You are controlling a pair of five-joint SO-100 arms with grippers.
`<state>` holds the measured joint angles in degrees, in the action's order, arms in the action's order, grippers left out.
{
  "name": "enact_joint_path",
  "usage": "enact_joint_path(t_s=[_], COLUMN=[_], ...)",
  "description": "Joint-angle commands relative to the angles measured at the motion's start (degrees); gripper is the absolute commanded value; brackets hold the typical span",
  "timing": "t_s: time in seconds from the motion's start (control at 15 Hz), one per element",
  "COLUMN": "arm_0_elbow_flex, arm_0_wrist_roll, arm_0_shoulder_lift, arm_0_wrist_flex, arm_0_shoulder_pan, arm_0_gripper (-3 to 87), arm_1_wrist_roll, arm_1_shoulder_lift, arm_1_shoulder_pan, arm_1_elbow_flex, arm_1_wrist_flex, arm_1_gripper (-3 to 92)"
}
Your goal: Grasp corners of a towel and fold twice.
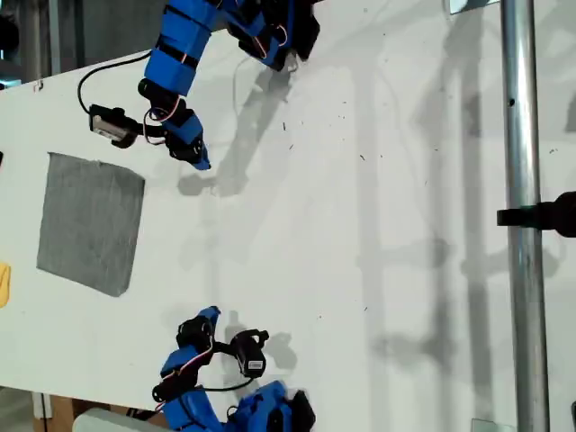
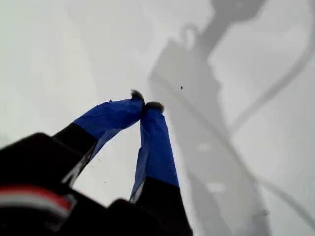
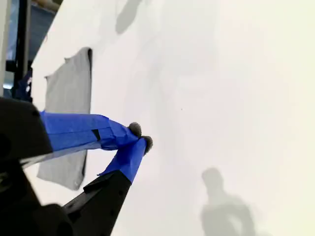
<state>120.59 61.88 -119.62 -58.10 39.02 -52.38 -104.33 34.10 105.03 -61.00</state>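
- My first gripper (image 2: 145, 101) has its blue-taped jaws pressed together at the tips, with nothing between them.
- Below it is only bare white table (image 2: 74, 49), crossed by soft grey shadows.
- My second gripper (image 3: 140, 136) is also closed tip to tip and carries nothing.
- Past its jaws in the second wrist view lies the towel (image 3: 69, 93), flat on the table and apart from the tips.
- In the exterior view the towel (image 1: 90, 223) lies folded in layers near the exterior view's left edge, down on the table (image 1: 360, 225).
- Two blue arms reach in there, one from the top edge (image 1: 180, 54) and one from the bottom edge (image 1: 193, 360); both end near the towel but do not touch it.
- I cannot tell for sure which of these is the first arm and which the second.
- A small yellow thing (image 1: 4, 283) sits at the exterior view's left edge, just beside the towel.
- A metal pole (image 1: 522, 225) runs top to bottom along the exterior view's right side.
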Motion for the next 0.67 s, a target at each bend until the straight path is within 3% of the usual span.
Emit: enact_joint_path(t_s=[0.0,0.33,0.47,0.6], arm_0_elbow_flex=[-9.4,-37.0,-51.8,-63.8], arm_0_wrist_roll=[-5.0,-15.3,-17.2,-18.5], arm_0_shoulder_lift=[9.9,36.8,48.7,59.0], arm_0_wrist_flex=[1.4,-2.3,-6.2,-6.4], arm_0_shoulder_pan=[7.3,14.3,16.3,18.5], arm_0_gripper=[-2.9,-2.9,-2.9,-2.9], arm_1_wrist_roll=[5.8,16.9,20.5,22.9], arm_1_shoulder_lift=[9.1,33.2,41.0,46.1], arm_1_shoulder_pan=[4.7,13.9,16.7,19.4], arm_1_elbow_flex=[-12.9,-32.0,-39.5,-44.0], arm_1_wrist_flex=[0.2,4.7,6.9,11.9], arm_1_gripper=[-0.3,-0.3,-0.3,-0.3])
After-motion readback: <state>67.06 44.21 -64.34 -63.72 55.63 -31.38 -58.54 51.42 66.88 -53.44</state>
